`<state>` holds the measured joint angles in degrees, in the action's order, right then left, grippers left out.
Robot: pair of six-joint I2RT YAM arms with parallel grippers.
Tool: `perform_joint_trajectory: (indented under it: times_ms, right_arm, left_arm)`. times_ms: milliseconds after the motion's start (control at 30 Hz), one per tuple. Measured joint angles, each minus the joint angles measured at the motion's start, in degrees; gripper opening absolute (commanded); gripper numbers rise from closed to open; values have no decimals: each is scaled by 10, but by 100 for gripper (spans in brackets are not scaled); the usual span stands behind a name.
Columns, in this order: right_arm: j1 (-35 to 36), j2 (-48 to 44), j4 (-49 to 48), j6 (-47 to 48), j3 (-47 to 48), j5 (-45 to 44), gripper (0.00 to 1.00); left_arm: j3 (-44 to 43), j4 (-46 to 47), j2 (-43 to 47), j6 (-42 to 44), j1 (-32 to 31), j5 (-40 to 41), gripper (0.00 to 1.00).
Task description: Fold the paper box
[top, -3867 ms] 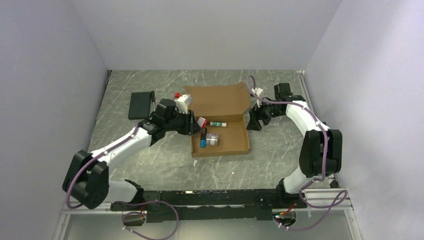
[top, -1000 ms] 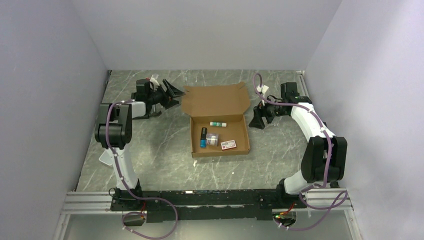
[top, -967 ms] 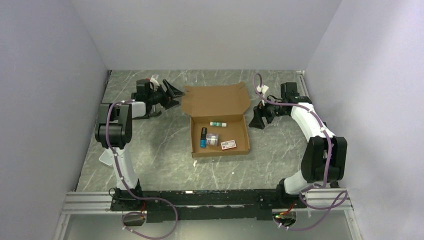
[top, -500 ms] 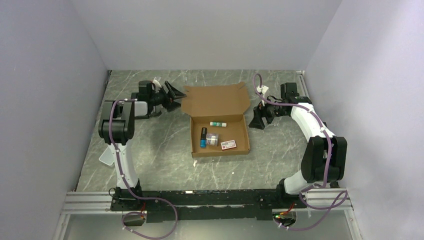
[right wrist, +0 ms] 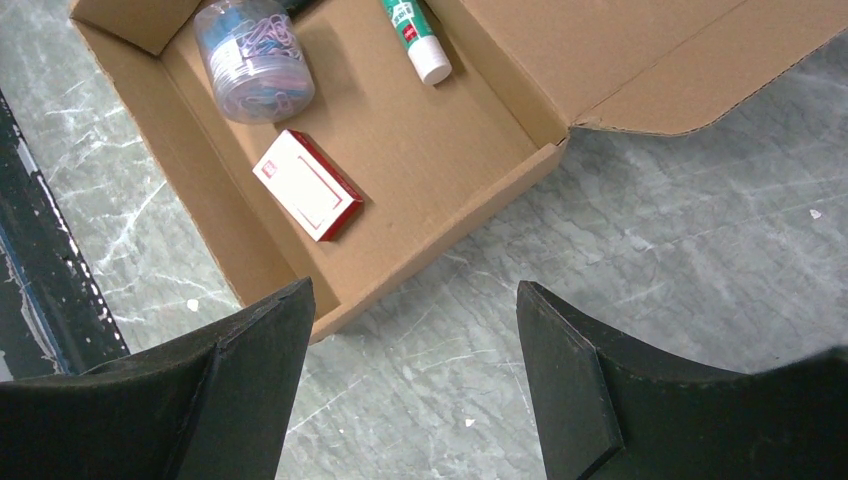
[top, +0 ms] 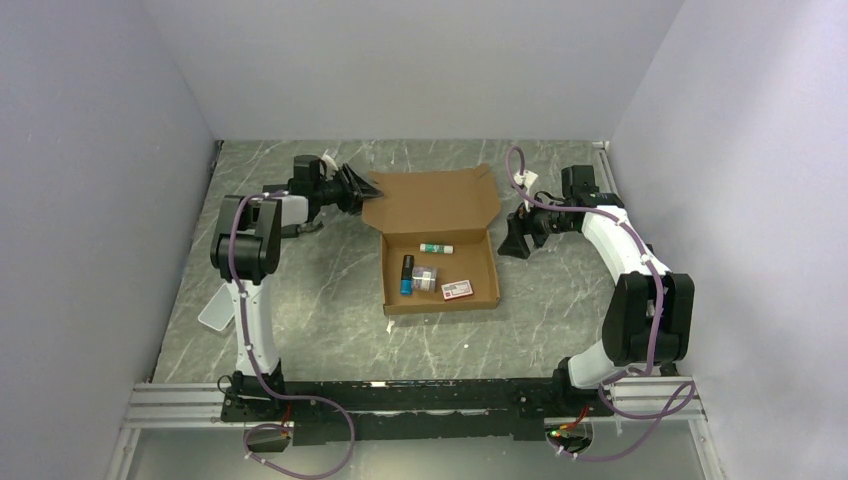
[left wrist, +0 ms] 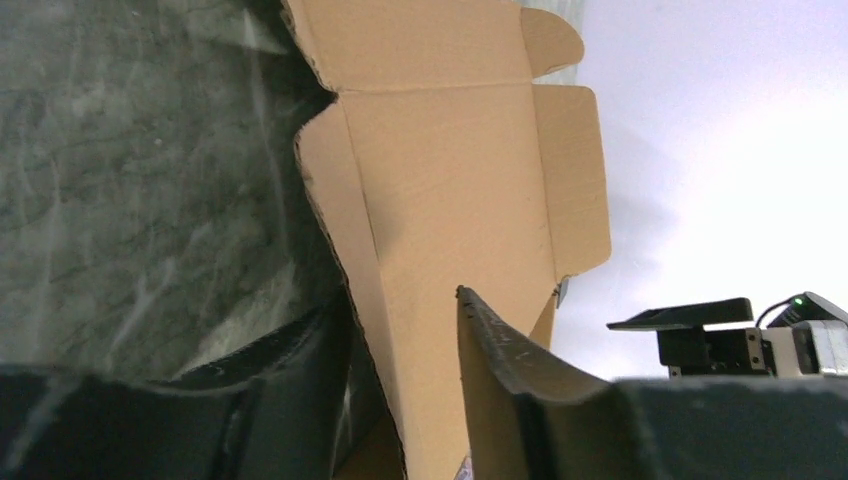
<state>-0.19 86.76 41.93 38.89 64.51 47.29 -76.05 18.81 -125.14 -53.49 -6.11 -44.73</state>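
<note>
Here we are at the grey marbled desk (top: 330,310), and the paper box (top: 474,262) sits right in the middle of it. Its shallow tray is toward the near side and its lid is laid open toward the far wall.

Inside the tray, a glue stick (top: 436,248) lies along the far wall. A blue and black tube (top: 406,274) is on the left, with a jar of paper clips (top: 425,276) just beside it. A small red and white packet (top: 457,290) is near the front.

Over on the left, the left gripper (top: 355,190) is at the lid's left edge. From its wrist camera the left gripper (left wrist: 395,305) has the cardboard (left wrist: 450,170) running up between its jaws, one finger on each side of the lid's folded side flap. The jaws are set fairly narrow, but I cannot tell whether they are actually pinching the flap.

On the right, the right gripper (top: 512,240) hangs just beside the tray's right wall, above bare desk. The right wrist view shows that gripper (right wrist: 415,300) with its jaws spread wide and holding nothing. Beyond them are the tray's corner (right wrist: 420,170), the packet (right wrist: 308,185), the jar (right wrist: 255,60) and the glue stick (right wrist: 415,35).
</note>
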Motion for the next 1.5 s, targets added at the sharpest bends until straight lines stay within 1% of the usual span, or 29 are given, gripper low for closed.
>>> perform_joint_trajectory:
  times_ms: [133, 200, 233, 433, 567, 700, 767, 867, 900, 1067, 1167, 1267, 1500]
  right_arm:
    - [-1, 0, 0, 0, 0, 0, 78]
    - [-1, 0, 0, 0, 0, 0, 78]
    - [-1, 0, 0, 0, 0, 2, 78]
    - [-5, 0, 0, -4, 0, 24, 78]
    - [-28, 0, 0, -14, 0, 49, 79]
    - [-58, -2, -13, -43, 0, 64, 82]
    - [-71, -10, -39, -65, -5, 63, 86]
    - [-83, -41, -87, -102, -23, 56, 98]
    - [-85, -50, -99, -112, -27, 55, 99]
    - [-85, -77, -200, -172, -36, 69, 100]
    - [-85, -63, -259, -224, -35, 86, 100]
    - [-85, -19, -309, -289, -20, 95, 99]
    - [-71, 74, -349, -360, 22, 85, 93]
  left_arm:
    - [-13, -33, -3, 14, -7, 24, 12]
    - [-15, -42, -3, 20, -9, 38, 2]
    - [-15, -46, -3, 22, -10, 44, 0]
    - [10, -36, 19, 37, -26, 99, 0]
    - [51, 13, 54, 49, -36, 137, 0]
    - [91, 81, 74, 59, -39, 151, 0]
    - [104, 110, 78, 63, -39, 151, 0]
    - [117, 144, 81, 72, -40, 150, 0]
    - [121, 157, 82, 75, -40, 149, 0]
    - [152, 215, 99, 99, -43, 149, 0]
    - [174, 244, 117, 118, -47, 152, 0]
    - [198, 266, 141, 139, -50, 155, 0]
    - [232, 294, 182, 187, -59, 155, 0]
